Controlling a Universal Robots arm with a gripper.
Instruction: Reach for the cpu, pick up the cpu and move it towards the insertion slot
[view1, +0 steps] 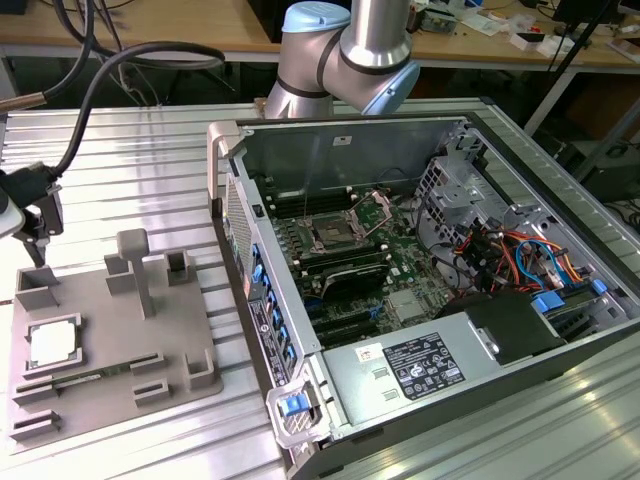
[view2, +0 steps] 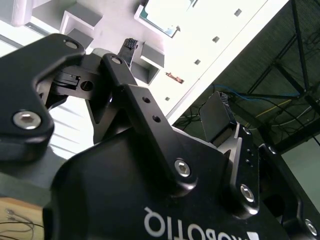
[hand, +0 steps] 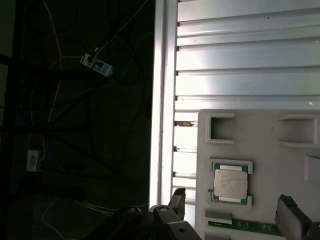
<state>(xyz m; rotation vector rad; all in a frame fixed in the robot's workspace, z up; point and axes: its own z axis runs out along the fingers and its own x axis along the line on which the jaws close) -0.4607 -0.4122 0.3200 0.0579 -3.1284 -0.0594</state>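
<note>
Slatted metal table (view1: 120, 150), grey tray (view1: 100, 320): cpu (hand: 231, 182) in a recess, near wide-spread gripper (hand: 231, 200), no contact.

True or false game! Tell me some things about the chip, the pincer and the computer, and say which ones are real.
1. The cpu lies in a recess of the grey tray. True.
2. The pincer is shut on the cpu. False: it is open and holds nothing.
3. The insertion slot is inside the open computer case. True.
4. The cpu sits in the insertion slot. False: it is in the tray, outside the case.
</note>
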